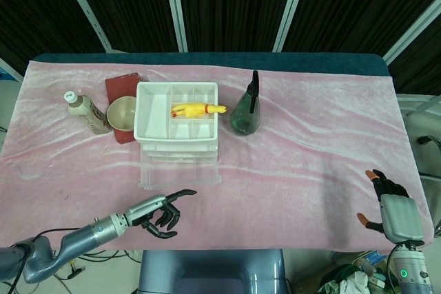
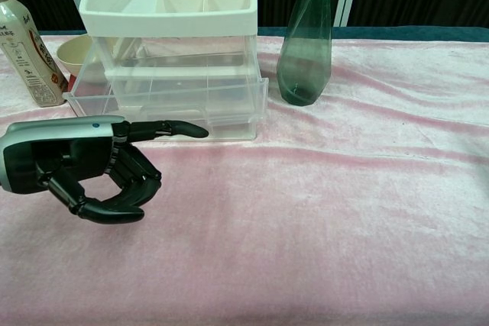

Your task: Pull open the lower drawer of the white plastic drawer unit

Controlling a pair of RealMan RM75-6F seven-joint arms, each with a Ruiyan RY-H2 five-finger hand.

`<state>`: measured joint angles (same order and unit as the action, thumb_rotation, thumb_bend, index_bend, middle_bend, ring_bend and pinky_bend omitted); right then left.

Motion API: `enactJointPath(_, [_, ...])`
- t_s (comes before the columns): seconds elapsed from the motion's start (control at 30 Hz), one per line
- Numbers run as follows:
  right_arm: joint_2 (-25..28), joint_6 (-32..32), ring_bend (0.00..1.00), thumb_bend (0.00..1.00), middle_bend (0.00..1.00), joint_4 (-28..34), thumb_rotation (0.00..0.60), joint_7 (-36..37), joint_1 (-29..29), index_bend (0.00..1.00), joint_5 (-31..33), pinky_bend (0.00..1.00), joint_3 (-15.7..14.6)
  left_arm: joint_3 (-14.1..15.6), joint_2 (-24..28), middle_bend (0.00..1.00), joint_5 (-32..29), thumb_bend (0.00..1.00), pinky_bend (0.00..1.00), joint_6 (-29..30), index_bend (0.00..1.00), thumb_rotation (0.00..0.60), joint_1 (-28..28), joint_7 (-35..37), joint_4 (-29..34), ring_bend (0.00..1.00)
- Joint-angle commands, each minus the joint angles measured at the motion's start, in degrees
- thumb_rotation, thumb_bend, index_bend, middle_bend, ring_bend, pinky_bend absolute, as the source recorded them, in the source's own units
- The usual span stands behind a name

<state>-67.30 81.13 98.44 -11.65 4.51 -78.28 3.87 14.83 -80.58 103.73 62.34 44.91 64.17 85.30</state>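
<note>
**Inspector A:** Nearest the robot, the left hand (image 2: pixel 84 166) is over the pink cloth (image 2: pixel 344 211), in front of the drawer unit. What is it doing?

**Inspector B:** One finger is stretched out flat toward the unit, its tip level with the front edge of the lower drawer (image 2: pixel 164 101). From the chest view I cannot tell whether the tip touches. In the head view the left hand (image 1: pixel 155 210) sits clear of the drawer front, with cloth showing between them. The other fingers are curled in toward the palm and enclose nothing. The hand is half open and empty.

**Inspector A:** And the right hand?

**Inspector B:** The right hand (image 1: pixel 393 206) is seen only in the head view, at the near right edge of the table. Its fingers are spread and it grasps nothing.

**Inspector A:** Condition of the white plastic drawer unit (image 1: pixel 178 118)?

**Inspector B:** It stands left of centre on the cloth. The lower drawer is clear plastic and projects forward beyond the white top tray. It is pulled out.

**Inspector A:** Contents and neighbours?

**Inspector B:** A yellow rubber chicken (image 1: pixel 196 109) lies in a compartment of the top tray. A dark green glass bottle (image 2: pixel 306 36) stands upright just to its right. On the unit's left are a beige bowl (image 1: pixel 124 113), a small labelled bottle (image 1: pixel 85 112) with a white cap, and a dark red flat item (image 1: pixel 121 87) behind the bowl.
</note>
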Motion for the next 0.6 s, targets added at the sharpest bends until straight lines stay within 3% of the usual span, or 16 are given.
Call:
enactJointPath(0.03, [0.0, 0.0, 0.19, 0.10, 0.11, 0.0, 0.600, 0.0, 0.0, 0.15, 0.1, 0.21, 0.0, 0.8, 0.9, 0.69, 1.1, 0.31, 0.76, 0.8, 0.01, 0.600, -0.2, -1.6, 1.0, 0.70])
enactJointPath(0.17, [0.0, 0.0, 0.19, 0.10, 0.11, 0.1, 0.600, 0.0, 0.0, 0.15, 0.1, 0.21, 0.0, 2.0, 3.3, 0.67, 2.9, 0.32, 0.75, 1.6, 0.07, 0.600, -0.4, -6.8, 2.9, 0.68])
enactJointPath(0.27, [0.0, 0.0, 0.19, 0.10, 0.11, 0.1, 0.600, -0.1, 0.0, 0.15, 0.1, 0.21, 0.0, 2.8, 8.1, 0.63, 3.3, 0.31, 0.70, 2.4, 0.08, 0.600, -2.1, -19.5, 7.0, 0.64])
enactJointPath(0.5, [-0.1, 0.2, 0.19, 0.10, 0.11, 0.1, 0.600, -0.4, -0.1, 0.15, -0.1, 0.21, -0.1, 2.6, 16.7, 0.48, -1.9, 0.30, 0.41, 5.3, 0.08, 0.600, -8.6, -44.6, 18.7, 0.39])
enactJointPath(0.6, [-0.1, 0.3, 0.19, 0.10, 0.11, 0.1, 0.600, -0.5, -0.1, 0.15, 0.0, 0.21, 0.0, 2.2, 18.9, 0.43, -3.3, 0.26, 0.35, 9.5, 0.08, 0.600, -12.4, -52.0, 21.4, 0.31])
